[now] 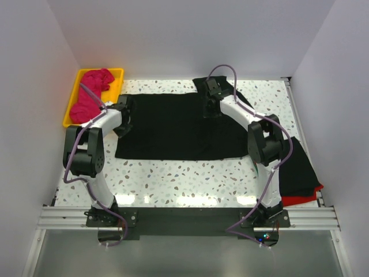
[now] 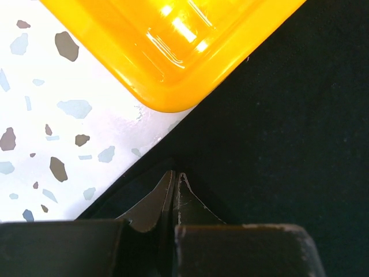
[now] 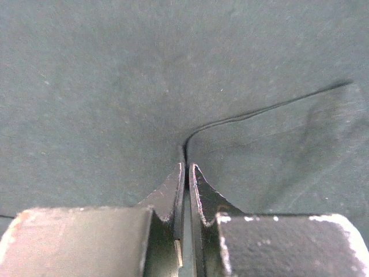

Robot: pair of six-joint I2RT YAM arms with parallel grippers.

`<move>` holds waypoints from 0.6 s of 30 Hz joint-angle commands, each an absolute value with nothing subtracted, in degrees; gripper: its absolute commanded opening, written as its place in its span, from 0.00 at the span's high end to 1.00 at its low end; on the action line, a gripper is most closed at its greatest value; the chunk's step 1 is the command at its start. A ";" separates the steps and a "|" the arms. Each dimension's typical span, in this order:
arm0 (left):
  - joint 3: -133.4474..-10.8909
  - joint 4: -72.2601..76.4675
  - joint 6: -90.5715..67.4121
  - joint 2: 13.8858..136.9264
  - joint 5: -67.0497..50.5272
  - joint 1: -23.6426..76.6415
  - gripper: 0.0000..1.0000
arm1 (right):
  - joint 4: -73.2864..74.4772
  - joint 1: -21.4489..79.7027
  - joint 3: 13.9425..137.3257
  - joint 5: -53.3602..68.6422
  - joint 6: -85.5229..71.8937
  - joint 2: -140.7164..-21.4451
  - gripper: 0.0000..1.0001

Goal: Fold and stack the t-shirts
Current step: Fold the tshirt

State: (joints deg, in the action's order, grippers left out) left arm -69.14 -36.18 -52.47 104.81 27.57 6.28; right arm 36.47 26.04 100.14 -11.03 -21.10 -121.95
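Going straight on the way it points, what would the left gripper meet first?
Most likely the black t-shirt, just short of the yellow tray's rounded corner; depth is unclear.

Plain white walls (image 1: 173,34) enclose a speckled terrazzo table (image 1: 173,179), evenly lit.

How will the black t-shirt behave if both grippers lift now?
Probably floppy: the black t-shirt puckers into a crease at the right gripper. It would likely sag between the two pinches. By the left gripper, lifted cloth might brush the yellow tray.
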 commanded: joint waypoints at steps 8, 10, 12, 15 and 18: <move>-71.19 -37.09 -51.85 102.57 30.23 5.10 1.00 | 33.57 25.49 102.22 -13.71 -21.62 -117.33 1.00; -71.19 -36.83 -51.94 102.13 30.32 4.84 1.00 | 33.57 25.40 102.13 -14.24 -21.45 -117.25 1.00; -71.19 -36.74 -51.94 101.95 30.32 4.75 1.00 | 33.75 25.40 101.95 -14.67 -21.36 -117.25 1.00; -71.28 -36.74 -51.94 101.78 30.15 4.48 1.00 | 33.66 25.14 101.34 -15.03 -21.45 -117.07 1.00; -71.63 -36.56 -51.86 101.86 30.06 4.31 1.00 | 33.66 24.87 100.73 -15.38 -21.53 -116.90 1.00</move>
State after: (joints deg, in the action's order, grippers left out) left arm -69.28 -36.18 -52.29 104.60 27.73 5.04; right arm 35.14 25.39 100.16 -13.02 -21.21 -120.33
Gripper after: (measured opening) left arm 0.018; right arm 0.050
